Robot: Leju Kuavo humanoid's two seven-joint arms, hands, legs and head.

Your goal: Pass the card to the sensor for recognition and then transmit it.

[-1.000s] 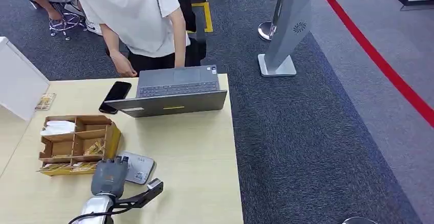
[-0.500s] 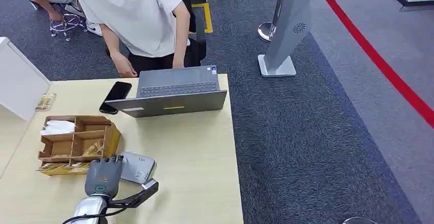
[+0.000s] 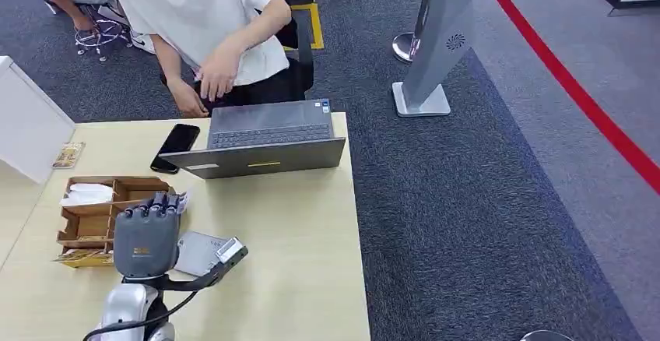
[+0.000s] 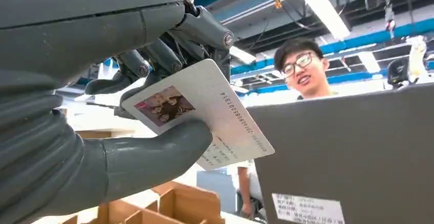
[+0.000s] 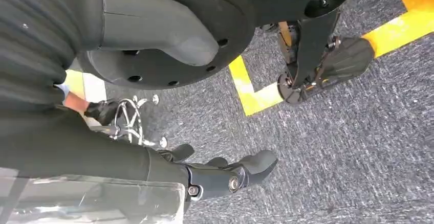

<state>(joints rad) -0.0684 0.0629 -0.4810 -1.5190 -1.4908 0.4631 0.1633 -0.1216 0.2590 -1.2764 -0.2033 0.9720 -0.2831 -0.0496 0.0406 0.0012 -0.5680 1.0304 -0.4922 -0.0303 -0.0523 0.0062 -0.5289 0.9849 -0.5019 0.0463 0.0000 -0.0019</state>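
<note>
My left hand (image 3: 145, 241) sits lower left of the head view, raised above the table (image 3: 296, 224), back of the hand to the camera. It holds the card (image 4: 197, 112): in the left wrist view the thick thumb presses on the printed face from one side and the darker fingers (image 4: 169, 55) back it from the other, a pinch near the photo end. The number end sticks out free past the fingers toward centre frame. The other fingers look fairly straight, not curled tight.

Handling, as I judge it: thin, light, stiff plastic, glossy so probably slippery. Flat pinch is the right hold, and only near one end so the rest stays bare for reading. Too little pressure and it could slide or pivot in the pinch; it should not crush or bend easily.

My right hand (image 5: 225, 175) hangs over grey carpet in the right wrist view, fingers loosely bent, nothing in it.

Just beside my left hand, lower left of the head view, a grey flat pad (image 3: 198, 251) lies on the table, probably the sensor. The card looks off it now. Left of that stands a brown cardboard organiser (image 3: 117, 201) with compartments holding small items.

Further up, centre of the frame, a laptop (image 3: 265, 135) faces away from me, with a black phone (image 3: 175, 146) just left of it. Behind the table a person in a white shirt (image 3: 202, 14) bends over, one hand (image 3: 218, 72) near the laptop's far edge.
</note>
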